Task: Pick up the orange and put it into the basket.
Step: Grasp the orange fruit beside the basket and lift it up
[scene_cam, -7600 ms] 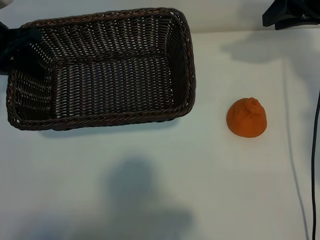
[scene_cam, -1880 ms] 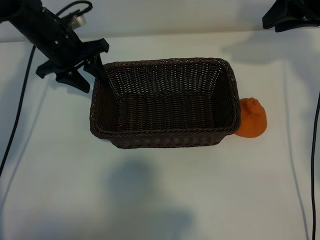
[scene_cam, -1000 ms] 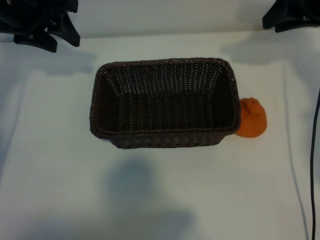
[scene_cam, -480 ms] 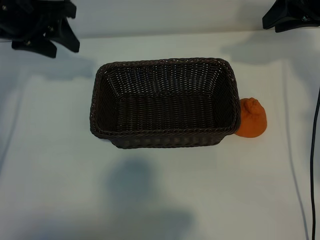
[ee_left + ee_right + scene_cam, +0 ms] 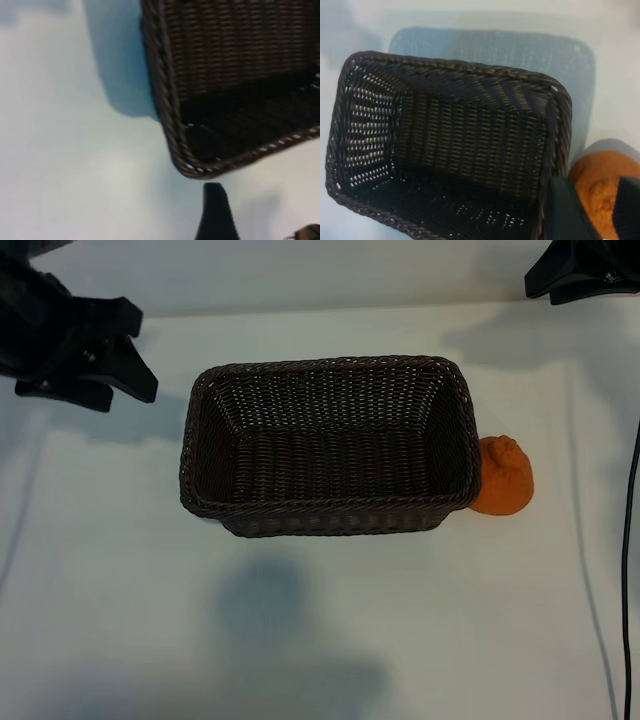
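On the plain white tabletop [image 5: 320, 640] the basket [image 5: 330, 510] sits mid-table with the orange [image 5: 503, 476] touching its right end, left gripper [image 5: 105, 375] spread wide near the far-left corner holding nothing, while the right gripper [image 5: 592, 207] is part-open high at the far right.

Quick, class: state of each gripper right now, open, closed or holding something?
Left gripper: open, holding nothing, up left of the basket.
Right gripper: open, empty, its fingers pointing toward the orange without gripping it.
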### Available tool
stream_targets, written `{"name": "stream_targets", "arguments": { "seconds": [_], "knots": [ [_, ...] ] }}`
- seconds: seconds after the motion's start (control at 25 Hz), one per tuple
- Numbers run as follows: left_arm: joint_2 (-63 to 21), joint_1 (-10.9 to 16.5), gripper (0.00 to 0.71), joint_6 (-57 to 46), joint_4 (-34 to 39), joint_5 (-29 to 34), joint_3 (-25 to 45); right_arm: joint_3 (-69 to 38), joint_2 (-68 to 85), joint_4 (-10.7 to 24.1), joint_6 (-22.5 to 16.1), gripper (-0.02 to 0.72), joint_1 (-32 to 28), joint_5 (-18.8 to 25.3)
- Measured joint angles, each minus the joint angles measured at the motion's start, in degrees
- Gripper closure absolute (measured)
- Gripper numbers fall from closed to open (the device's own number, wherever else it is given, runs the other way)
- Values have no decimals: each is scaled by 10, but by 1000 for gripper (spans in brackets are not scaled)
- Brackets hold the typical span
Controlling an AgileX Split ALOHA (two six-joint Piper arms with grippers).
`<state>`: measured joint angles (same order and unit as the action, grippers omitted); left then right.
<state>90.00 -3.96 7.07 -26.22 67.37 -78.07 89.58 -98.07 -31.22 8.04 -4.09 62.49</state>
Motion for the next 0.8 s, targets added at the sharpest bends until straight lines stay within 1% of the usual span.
{"name": "stream_targets", "arguments": {
  "seconds": [0.16, 0.28, 0.44, 0.6, 0.8],
  "knots": [
    [-32, 17, 185, 23, -29, 0, 37, 0, 0, 0, 0, 425, 0, 0],
    [-47, 19, 185, 29, -37, -2, 71, 0, 0, 0, 0, 425, 0, -1],
    [-47, 19, 185, 41, -71, -19, 108, 0, 0, 0, 0, 425, 0, -1],
    [-47, 19, 185, 57, -102, -35, 117, 0, 0, 0, 0, 425, 0, -1],
    [-47, 19, 185, 59, -106, -37, 118, 0, 0, 0, 0, 425, 0, -1]
  ]
}}
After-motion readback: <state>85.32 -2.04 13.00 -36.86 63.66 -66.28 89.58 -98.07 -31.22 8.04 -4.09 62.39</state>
